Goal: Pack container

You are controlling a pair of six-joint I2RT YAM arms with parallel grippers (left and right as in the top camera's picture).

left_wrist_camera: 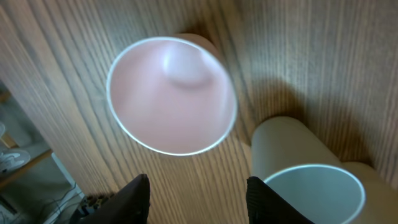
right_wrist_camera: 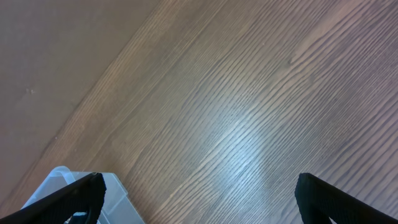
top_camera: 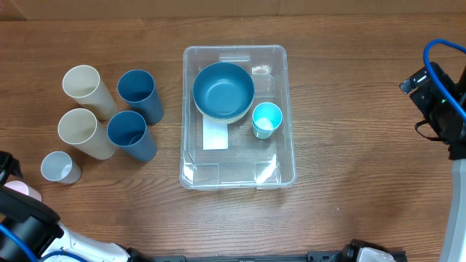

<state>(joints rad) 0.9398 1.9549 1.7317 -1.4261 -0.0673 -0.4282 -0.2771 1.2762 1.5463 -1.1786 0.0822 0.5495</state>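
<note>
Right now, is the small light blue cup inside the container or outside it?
Inside. The cup stands upright within the container walls, beside the bowl.

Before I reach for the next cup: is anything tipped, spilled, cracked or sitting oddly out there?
Nothing stands out. The container lies flat and looks intact, with the blue bowl and the small cyan cup upright inside it. The loose cups to its left all stand upright, and no spill shows.
</note>
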